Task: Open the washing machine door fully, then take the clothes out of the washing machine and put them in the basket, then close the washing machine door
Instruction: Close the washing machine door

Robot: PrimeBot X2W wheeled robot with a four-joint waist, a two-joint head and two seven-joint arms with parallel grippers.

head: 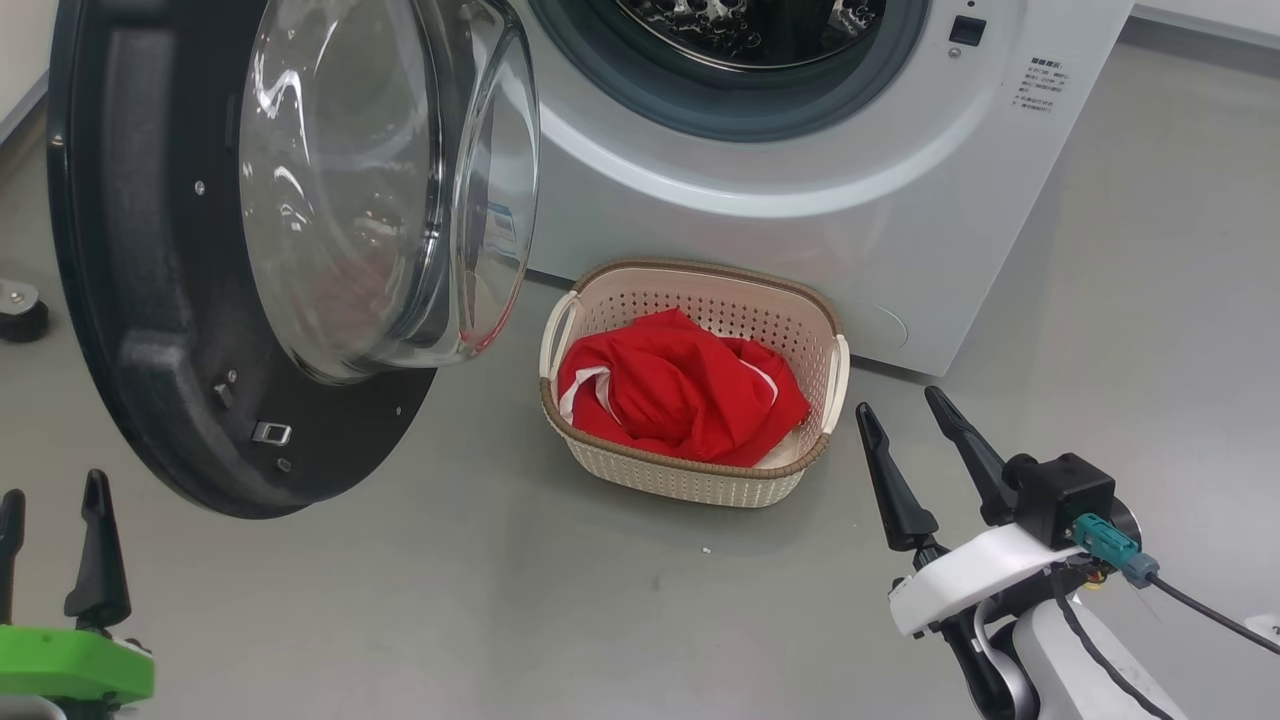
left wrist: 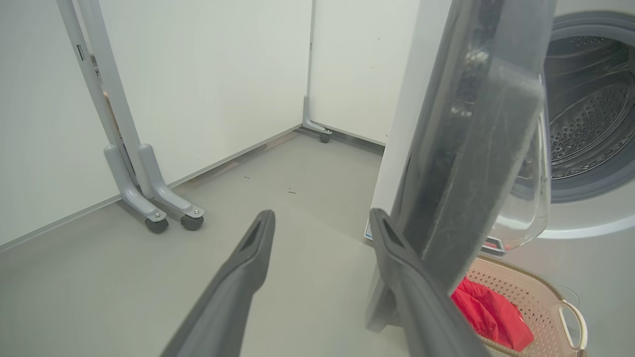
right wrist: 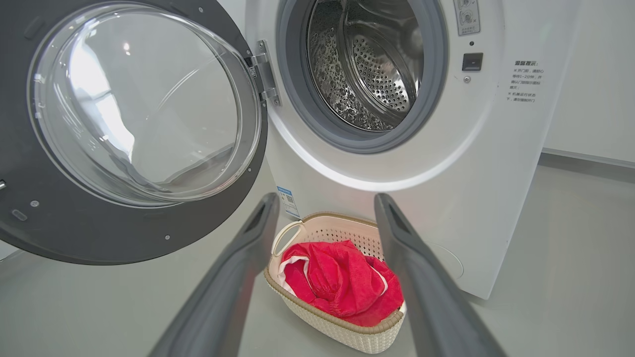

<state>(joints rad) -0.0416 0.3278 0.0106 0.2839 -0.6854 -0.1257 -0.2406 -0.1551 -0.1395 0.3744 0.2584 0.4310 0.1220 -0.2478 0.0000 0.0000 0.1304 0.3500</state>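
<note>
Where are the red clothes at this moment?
In the head view, the clothes lie inside the basket on the floor, just before the washing machine, right of its open door.

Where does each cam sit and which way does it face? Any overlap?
Head view: on the head, facing forward and down at the open washing machine door and the basket holding the clothes; left gripper lower left, right gripper lower right, both open.
Left wrist view: on the left wrist, looking along its fingers past the door's edge to white panels on castors; drum far right.
Right wrist view: on the right wrist, facing the washing machine front; its fingers frame the basket.
Shared: all three show door, basket and clothes.
</note>
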